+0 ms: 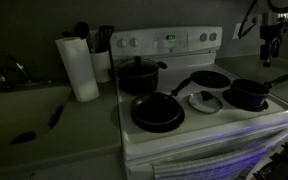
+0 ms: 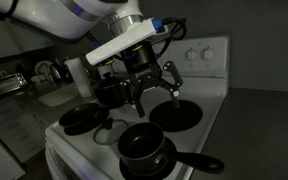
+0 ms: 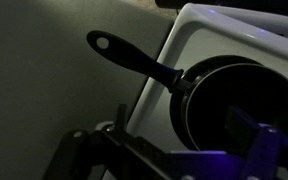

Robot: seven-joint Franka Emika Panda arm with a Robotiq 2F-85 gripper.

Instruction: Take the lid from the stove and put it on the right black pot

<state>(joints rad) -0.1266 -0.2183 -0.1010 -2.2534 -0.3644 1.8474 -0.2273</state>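
— Where was the lid (image 1: 205, 101), and why would it have sat there?

— It lay flat on the stove (image 1: 199, 135), on the bare white top. It was just beside the right black pot (image 1: 249, 94), with the front frying pan (image 1: 157, 113) on its other side. My guess is that this was simply a free patch between the pans. It left a short carry to the pot.

— And the gripper (image 2: 152, 95)?

— It hung above the stove with nothing in it. Its jaws were spread wide, which I'd judge suited closing round the knob or rim. In the wrist view it looked down on the pot, not on the lid, so it would have needed to move across first.

— Which way did the lid point?

— The knob faced up and the rim was down. Being round, it had no long axis, so the approach angle should hardly have mattered.

— And the pot?

— Its long axis ran along the handle (image 3: 134, 58). In the wrist view the handle reached out past the stove's side edge. The mouth was open and upward, and I could see nothing in it.
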